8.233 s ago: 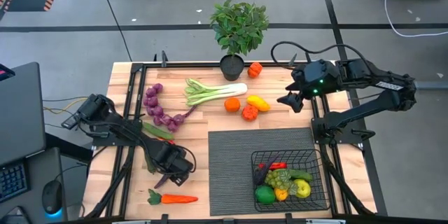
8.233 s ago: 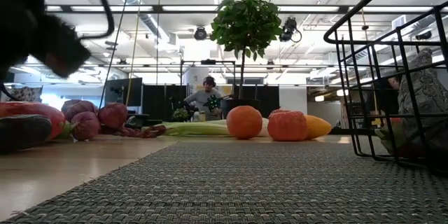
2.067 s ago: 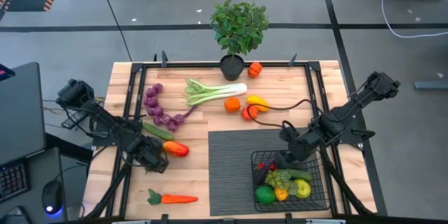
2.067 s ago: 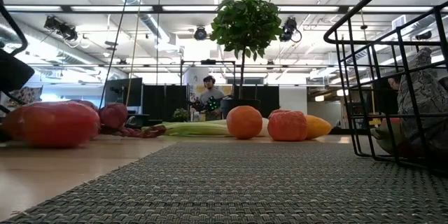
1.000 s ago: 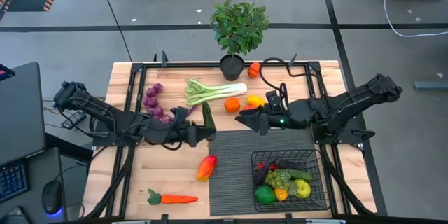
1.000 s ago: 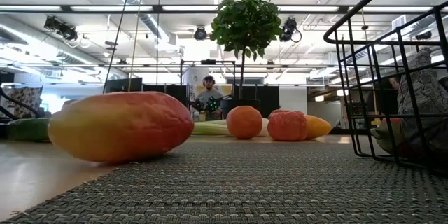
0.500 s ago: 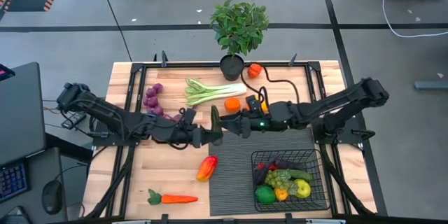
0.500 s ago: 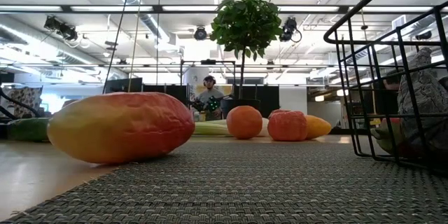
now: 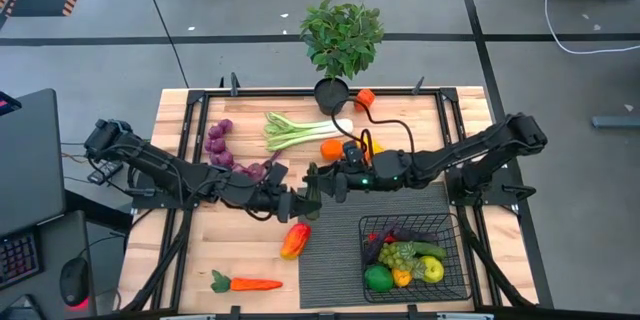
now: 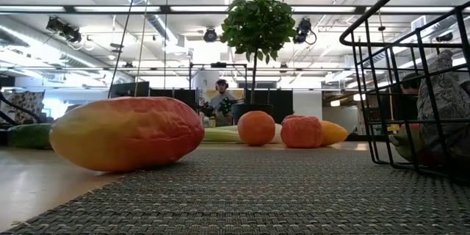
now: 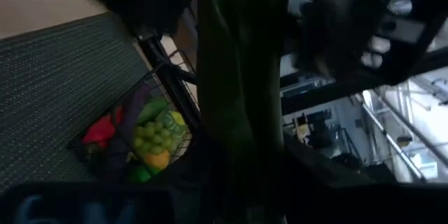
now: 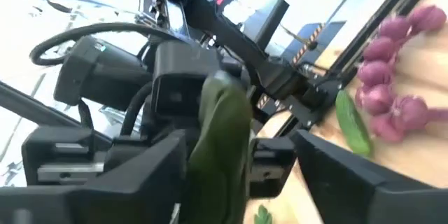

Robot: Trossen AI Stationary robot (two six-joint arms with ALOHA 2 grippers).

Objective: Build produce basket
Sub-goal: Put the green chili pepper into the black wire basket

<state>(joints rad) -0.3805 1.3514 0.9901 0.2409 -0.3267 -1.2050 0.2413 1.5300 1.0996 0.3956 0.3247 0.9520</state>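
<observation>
A dark green long vegetable (image 12: 224, 140) hangs in the air over the mat's far left corner, with my left gripper (image 9: 298, 201) shut on it. My right gripper (image 9: 317, 186) faces it from the table's right. It is open, with one finger (image 12: 126, 175) on either side of the vegetable; I cannot tell whether they touch it. The black wire basket (image 9: 415, 255) stands on the mat's near right part, holding green grapes, a lemon and other produce. On the table lie a red-yellow fruit (image 9: 294, 240), a carrot (image 9: 248, 283), a leek (image 9: 300, 130) and purple onions (image 9: 225, 150). My left gripper holds the dark green vegetable (image 11: 241, 77) between its two fingers, which come level from the table's left and lie across it. The place of contact is dark and hidden by the vegetable itself. The vegetable is lifted clear of the table and mat.
A dark ribbed mat (image 9: 330, 250) covers the near middle. A potted plant (image 9: 340, 40) stands at the far edge beside a red pepper (image 9: 364, 98). An orange (image 9: 330, 148) lies by the leek. A second green vegetable (image 12: 350, 122) lies near the purple onions.
My right gripper has gone toward the table's left and come down a little, up to the green vegetable, so that its fingers now stand around it. My left gripper has risen and moved toward the right and far edge with the vegetable, now held clear of the table.
</observation>
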